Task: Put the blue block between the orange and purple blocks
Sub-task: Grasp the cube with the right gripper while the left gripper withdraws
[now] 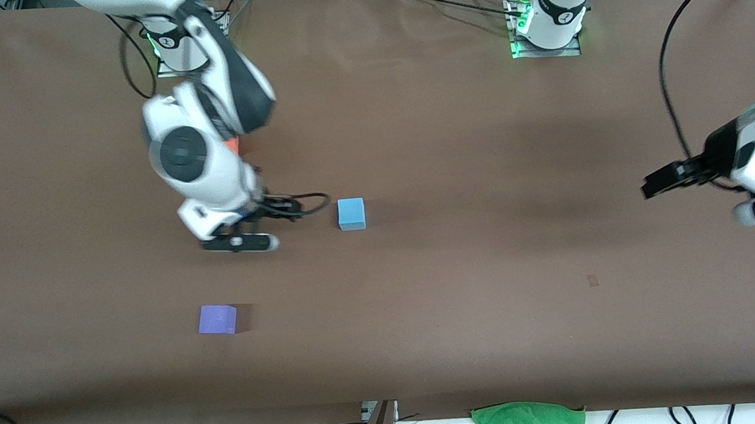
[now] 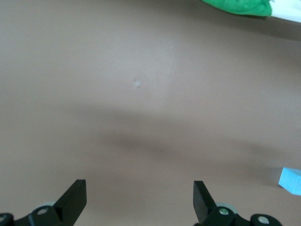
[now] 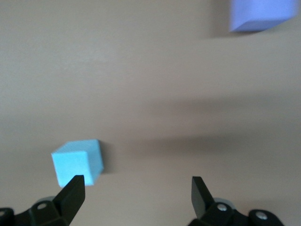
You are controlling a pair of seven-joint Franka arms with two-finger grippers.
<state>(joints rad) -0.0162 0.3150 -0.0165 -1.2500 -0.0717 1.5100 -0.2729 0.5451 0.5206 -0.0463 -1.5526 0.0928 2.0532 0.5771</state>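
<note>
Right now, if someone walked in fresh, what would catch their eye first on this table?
Probably the right arm's open pincer, low over the brown table beside the blue block. Next, the purple block, alone and nearer the front camera, and a sliver of orange block peeking out from under that arm. The left pincer waits open at its own end.

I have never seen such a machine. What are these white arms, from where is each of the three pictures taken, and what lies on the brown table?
These are two robot arms with two-finger grippers. The large picture looks down from a high camera facing them; the two small ones come from cameras on each arm's wrist. The right gripper is open and empty, low over the table beside the blue block. The left gripper waits open at the table's edge. The purple block lies nearer the camera. The orange block is mostly hidden by the right arm. A green cloth lies off the table.
</note>
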